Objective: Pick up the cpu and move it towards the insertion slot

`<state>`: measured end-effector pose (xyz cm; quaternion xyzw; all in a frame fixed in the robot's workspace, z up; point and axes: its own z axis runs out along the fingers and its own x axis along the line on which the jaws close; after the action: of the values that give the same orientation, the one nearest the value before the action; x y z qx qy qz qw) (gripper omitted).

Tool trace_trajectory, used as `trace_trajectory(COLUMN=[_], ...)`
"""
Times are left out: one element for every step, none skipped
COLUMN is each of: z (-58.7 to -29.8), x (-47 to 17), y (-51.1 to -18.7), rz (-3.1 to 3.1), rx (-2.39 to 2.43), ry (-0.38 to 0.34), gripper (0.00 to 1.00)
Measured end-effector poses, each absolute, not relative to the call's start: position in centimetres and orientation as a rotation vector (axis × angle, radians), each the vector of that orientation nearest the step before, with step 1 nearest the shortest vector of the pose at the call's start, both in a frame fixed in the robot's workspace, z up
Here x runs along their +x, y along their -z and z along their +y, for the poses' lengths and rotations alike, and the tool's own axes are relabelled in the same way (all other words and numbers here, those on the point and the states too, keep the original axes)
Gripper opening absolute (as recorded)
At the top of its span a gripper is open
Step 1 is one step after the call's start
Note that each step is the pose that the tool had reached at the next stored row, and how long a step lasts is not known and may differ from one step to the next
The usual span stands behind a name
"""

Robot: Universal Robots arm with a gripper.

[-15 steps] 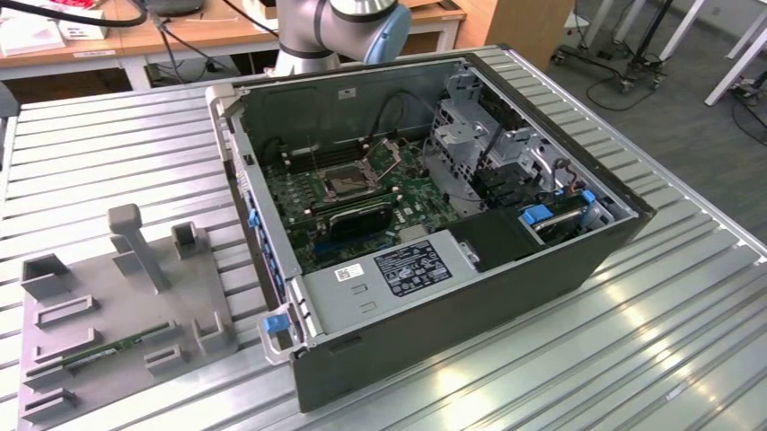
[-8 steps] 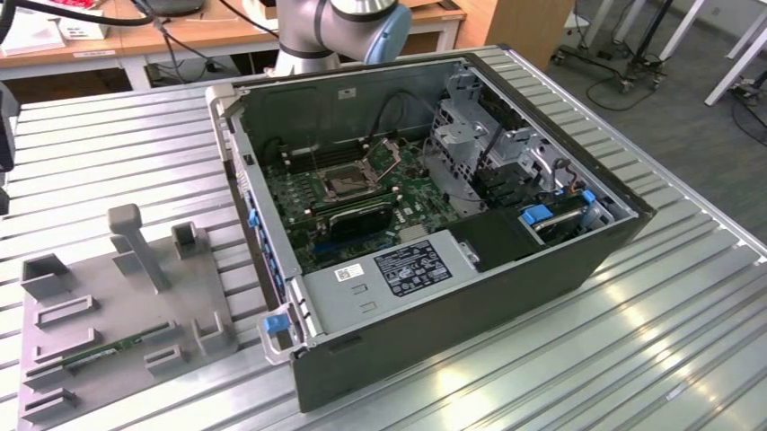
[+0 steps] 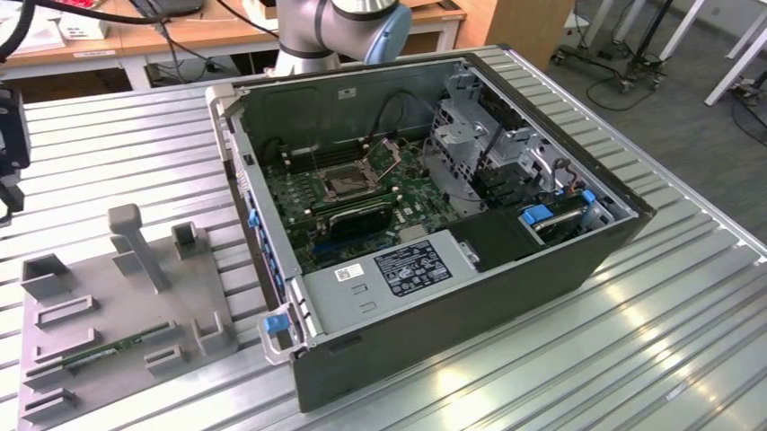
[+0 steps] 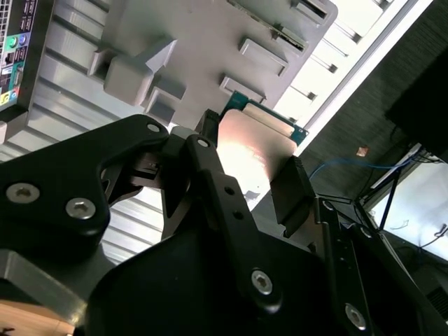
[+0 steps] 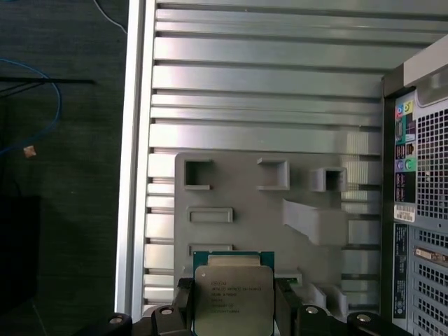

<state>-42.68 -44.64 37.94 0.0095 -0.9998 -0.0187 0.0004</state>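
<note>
- End effector (image 4: 248,157) clamped on cpu (image 5: 233,294) by opposite edges, over grey fixture (image 5: 231,182).
- Insertion slot (image 3: 345,184) well apart, inside case (image 3: 480,296).
- Judgement: keep chip level, grip steady, clear case wall.

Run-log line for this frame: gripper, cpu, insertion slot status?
gripper: shut on cpu | cpu: held over grey fixture tray, outside computer case | insertion slot: on board inside case, cpu not there

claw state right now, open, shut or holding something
Claw: closed on the cpu, a finger on each side.
</note>
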Motion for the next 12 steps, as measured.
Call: trace_trajectory(z=[-44.6,-44.6,-44.6,-44.6,-44.6,-44.6,-44.6,-44.6,-44.6,-44.6,-44.6,-44.6], x=[-42.5,-42.4,-42.3,-42.1,-41.9,-41.8,-41.6,-41.4,-41.3,-41.1,-40.9,-40.8], y=[-37.9,-37.9,-37.9,-37.9,-37.9,-37.9,-37.9,-37.9,-37.9,-37.9,-37.9,-37.9], rz=[-3.140,-3.140,-3.140,-3.140,-3.140,-3.140,-3.140,-3.140,-3.140,-3.140,-3.140,-3.140], rx=[0.030,0.030,0.030,0.030,0.030,0.030,0.030,0.030,0.030,0.030,0.030,0.030], ry=[0.059,0.059,0.059,0.059,0.059,0.059,0.059,0.059,0.059,0.059,0.059,0.059], gripper=[0.55,0.55,0.55,0.55,0.55,0.55,0.55,0.55,0.55,0.55,0.55,0.55])
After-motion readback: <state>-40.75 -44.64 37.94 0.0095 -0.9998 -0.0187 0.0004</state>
